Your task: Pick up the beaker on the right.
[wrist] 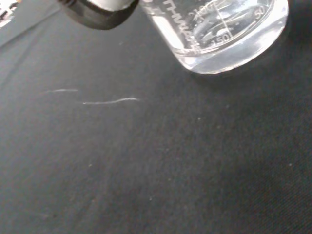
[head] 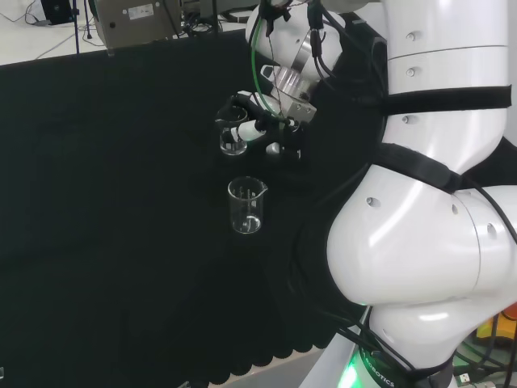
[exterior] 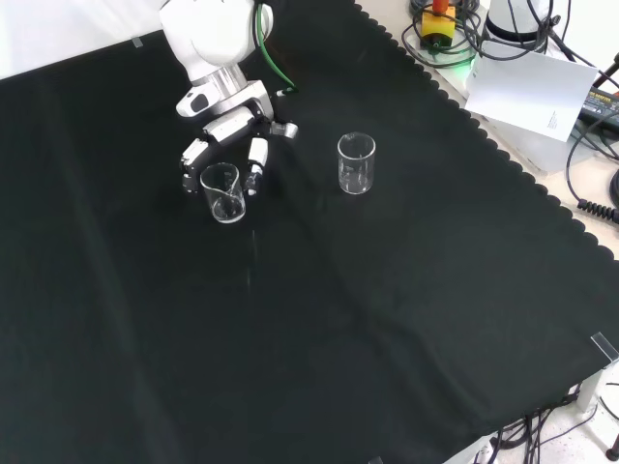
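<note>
Front view is showing two clear beakers standing upright and well apart on the black cloth of the table (exterior: 406,319). The hand (exterior: 224,130) is coming in from the top of that view and is reaching around the left beaker (exterior: 222,193), with fingers (exterior: 255,155) lying on either side of the glass. Whether they are touching it I cannot tell; the beaker is sitting on the cloth, not lifted. The other beaker (exterior: 356,162) is standing alone to the right in this view, with nothing near it.

Head view is giving the same pair a quarter turn round: the beaker by the hand is the farther one, and the free one is nearer the camera. The fingers look partly curled toward the glass, neither spread wide nor plainly closed on it.

Several things could go wrong from here. By the front view, the hand is working at the left beaker, so it may be lifting the wrong one, though the task's "right" may be meant the other way round. Smooth glass could slip between the fingers if they are closing unevenly, and a finger pushing one side first could tip the beaker or slide it across the cloth.

Wrist view is cutting off the beaker's upper part, its printed scale is blurred, and contact at the fingertips is hidden throughout.
</note>
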`<state>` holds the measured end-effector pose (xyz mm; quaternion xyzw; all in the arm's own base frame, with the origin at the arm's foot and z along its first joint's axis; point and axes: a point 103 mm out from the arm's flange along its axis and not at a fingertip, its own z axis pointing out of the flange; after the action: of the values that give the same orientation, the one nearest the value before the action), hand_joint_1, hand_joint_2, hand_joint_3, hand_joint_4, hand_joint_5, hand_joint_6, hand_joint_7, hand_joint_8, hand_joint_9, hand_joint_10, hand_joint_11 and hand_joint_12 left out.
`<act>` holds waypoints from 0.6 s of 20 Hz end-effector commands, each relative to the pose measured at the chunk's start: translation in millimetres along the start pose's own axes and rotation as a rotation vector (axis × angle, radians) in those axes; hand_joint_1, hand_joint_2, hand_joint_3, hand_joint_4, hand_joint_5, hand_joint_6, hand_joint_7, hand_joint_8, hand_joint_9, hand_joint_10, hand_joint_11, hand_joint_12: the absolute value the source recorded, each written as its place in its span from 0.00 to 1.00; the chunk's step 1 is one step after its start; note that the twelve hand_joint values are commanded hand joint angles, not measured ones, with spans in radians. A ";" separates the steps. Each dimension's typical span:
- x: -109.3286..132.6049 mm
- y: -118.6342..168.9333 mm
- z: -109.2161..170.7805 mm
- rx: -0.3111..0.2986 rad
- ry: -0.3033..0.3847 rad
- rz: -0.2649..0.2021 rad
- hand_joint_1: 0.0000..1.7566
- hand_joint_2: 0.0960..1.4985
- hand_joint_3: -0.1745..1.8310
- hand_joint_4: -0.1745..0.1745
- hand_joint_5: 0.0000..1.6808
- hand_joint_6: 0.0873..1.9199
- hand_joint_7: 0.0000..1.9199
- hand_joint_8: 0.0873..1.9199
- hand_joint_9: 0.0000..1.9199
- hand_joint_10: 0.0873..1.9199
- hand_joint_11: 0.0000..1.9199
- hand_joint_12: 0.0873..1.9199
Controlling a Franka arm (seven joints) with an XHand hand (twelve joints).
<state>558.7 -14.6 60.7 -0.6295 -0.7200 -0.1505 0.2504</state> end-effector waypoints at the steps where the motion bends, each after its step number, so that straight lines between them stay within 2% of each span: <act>1: 1.9 3.9 4.3 0.022 0.055 -0.066 0.43 0.52 0.00 0.23 0.15 0.20 0.09 0.41 0.22 0.36 0.12 0.70; 4: 1.7 8.7 9.3 0.037 0.089 -0.087 0.44 0.52 0.00 0.26 0.17 0.19 0.10 0.41 0.22 0.35 0.11 0.70; 12: -7.1 12.6 10.8 0.018 0.113 -0.082 0.49 0.52 0.00 0.33 0.21 0.24 0.15 0.39 0.25 0.32 0.12 0.69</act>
<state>570.0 -11.0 47.8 -0.5903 -0.7337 -0.1784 0.2853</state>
